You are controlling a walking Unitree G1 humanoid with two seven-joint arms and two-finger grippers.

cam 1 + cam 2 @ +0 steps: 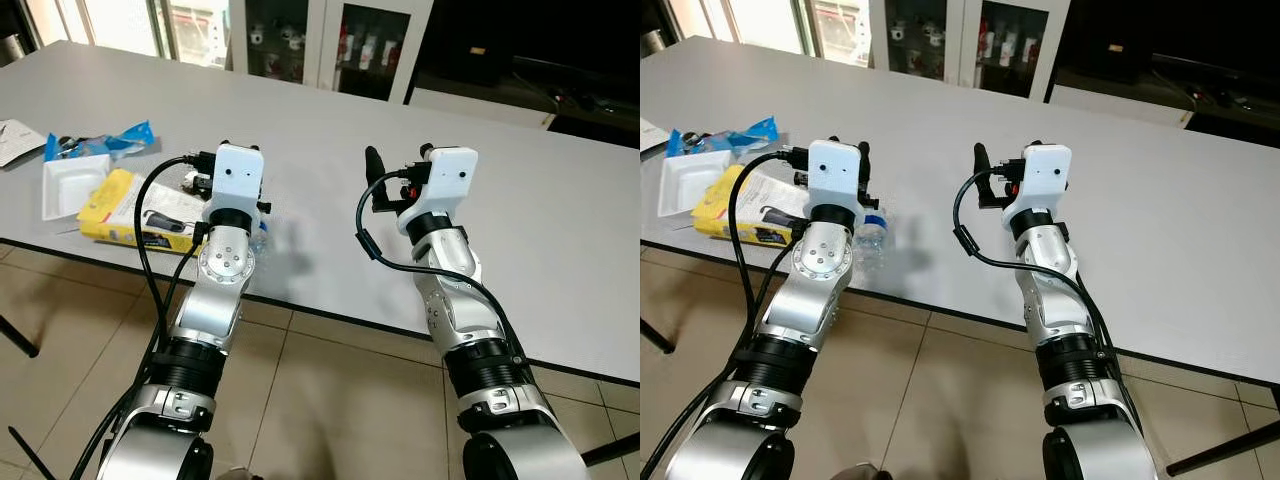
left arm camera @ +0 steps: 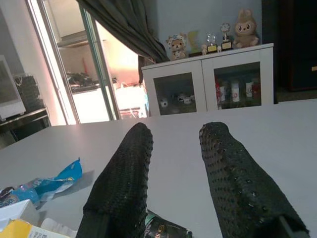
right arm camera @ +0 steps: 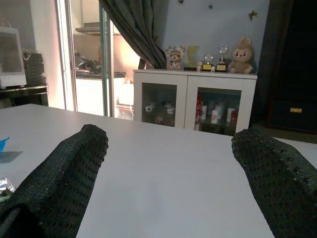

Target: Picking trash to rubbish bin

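On grey table, near edge: small clear plastic bottle lying under my left gripper, fingers moderately parted, nothing clamped. Right gripper wide open, empty. Yellow packet, white tray alongside. Advice: lower, straddle bottle squarely, then close.

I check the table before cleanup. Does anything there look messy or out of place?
Yes. Trash lies in a loose heap at the table's left edge: a blue wrapper, a white tray and yellow packaging. A small plastic bottle lies by the left gripper.
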